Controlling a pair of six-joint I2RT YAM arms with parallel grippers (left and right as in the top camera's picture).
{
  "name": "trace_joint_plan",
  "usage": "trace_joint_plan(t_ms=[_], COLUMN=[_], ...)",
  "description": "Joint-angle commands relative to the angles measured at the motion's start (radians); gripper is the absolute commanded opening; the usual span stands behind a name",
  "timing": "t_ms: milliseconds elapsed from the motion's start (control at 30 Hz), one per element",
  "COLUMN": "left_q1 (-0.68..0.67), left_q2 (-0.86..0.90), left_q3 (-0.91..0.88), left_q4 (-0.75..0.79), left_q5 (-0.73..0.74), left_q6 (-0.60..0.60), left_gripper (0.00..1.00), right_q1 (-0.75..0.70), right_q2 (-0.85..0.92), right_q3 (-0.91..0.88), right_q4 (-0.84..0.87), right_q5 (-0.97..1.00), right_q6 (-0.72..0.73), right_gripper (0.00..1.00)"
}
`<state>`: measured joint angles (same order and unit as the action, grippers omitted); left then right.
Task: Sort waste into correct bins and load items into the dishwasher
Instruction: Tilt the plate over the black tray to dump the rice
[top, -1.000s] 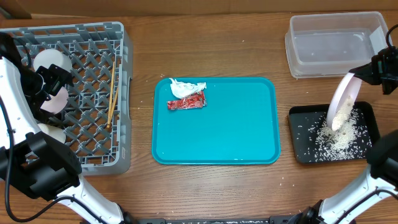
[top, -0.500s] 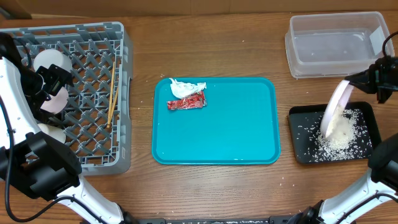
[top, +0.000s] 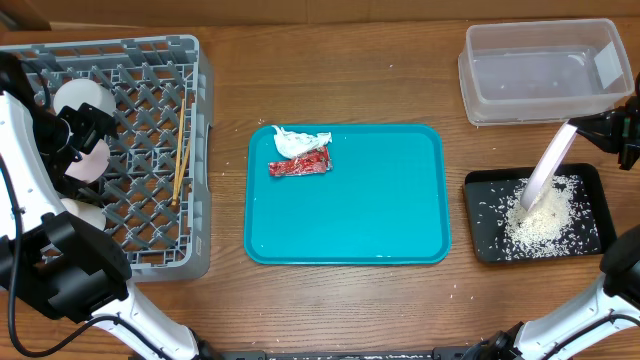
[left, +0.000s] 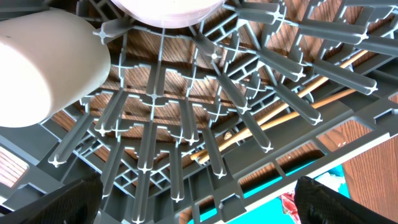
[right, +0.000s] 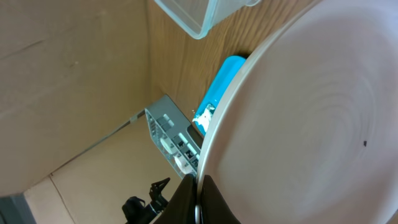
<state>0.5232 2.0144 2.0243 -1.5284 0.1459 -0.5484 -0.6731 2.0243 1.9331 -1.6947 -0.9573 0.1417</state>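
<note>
**Plate tipped over the black tray**

Overhead: The plate (top: 548, 170) is held steeply tilted. Its upper rim is gripped by the right gripper (top: 598, 125) and its lower edge is set over the rice (top: 540, 222) heaped in the black tray (top: 478, 250). The clear tub (top: 540, 70) is seen just behind. A napkin (top: 300, 141) and a wrapper (top: 299, 166) are seen lying on the teal tray (top: 350, 210). The left gripper (top: 85, 135) is held over the rack (top: 140, 60), where the chopsticks (top: 182, 165) are laid.

Left wrist: The fingers (left: 62, 199) are spread wide, with nothing gripped between them. A bowl (left: 168, 6) and the chopsticks are seen in the rack below.

Right wrist: The plate's rim is clamped between the fingers, and the right part of the view is filled by the plate.
</note>
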Motion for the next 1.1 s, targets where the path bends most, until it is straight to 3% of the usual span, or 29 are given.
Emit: trace_joint_plan(t_ms=[0,367,700,867,1067], left_q1=[-0.007,-0.007,-0.007,-0.007,-0.007], left_q2=[0.0,0.0,0.0,0.0,0.0], left_q3=[0.016,0.016,0.016,0.016,0.016], left_q4=[0.001,0.001,0.001,0.001,0.001], left_q5=[0.003,0.003,0.003,0.003,0.003], left_q6=[-0.009,-0.009,-0.009,-0.009,-0.009], left_gripper=[1.0,1.0,1.0,1.0,1.0], right_q1=[0.001,0.038,0.045,0.046,0.035], right_q2=[-0.029,-0.056,-0.137,-0.14,-0.132], right_q3=[0.001,-0.003,-0.003,-0.023,-0.179], right_q4=[0.0,0.0,0.0,0.0,0.04], right_q5=[-0.035,-0.055,0.013,-0.027,-0.011], right_q6=[-0.015,0.016,0.185,0.167,0.116], right_gripper=[0.04,0.04,0.04,0.04,0.04])
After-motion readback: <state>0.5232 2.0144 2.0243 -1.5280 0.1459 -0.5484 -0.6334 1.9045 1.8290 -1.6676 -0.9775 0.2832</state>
